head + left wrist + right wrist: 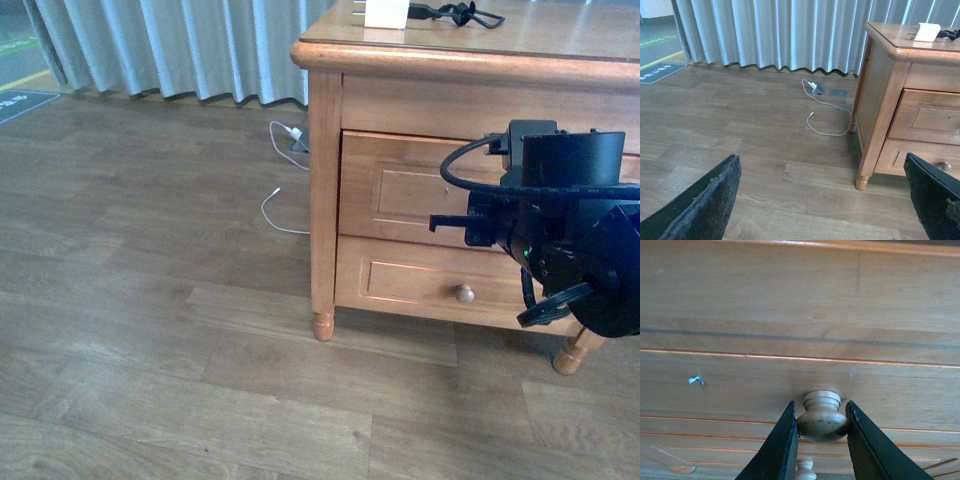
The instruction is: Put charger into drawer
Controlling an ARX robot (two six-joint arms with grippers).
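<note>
The right hand (821, 412) is clamped on the round pale knob (822, 417) of the upper drawer (400, 185), one finger on each side, and the drawer front sits flush in the cabinet (325, 200). The charger (386, 12) stands on the cabinet top toward its left edge, back from the front edge, with its black cable (455, 13) lying beside it toward the right. The left hand (821, 156) hangs over the floor (740, 115) with its fingers spread wide apart.

No text was legible to me. The dark floor mat (662, 72) bore white markings, which were too small and blurred in my views to be read.
</note>
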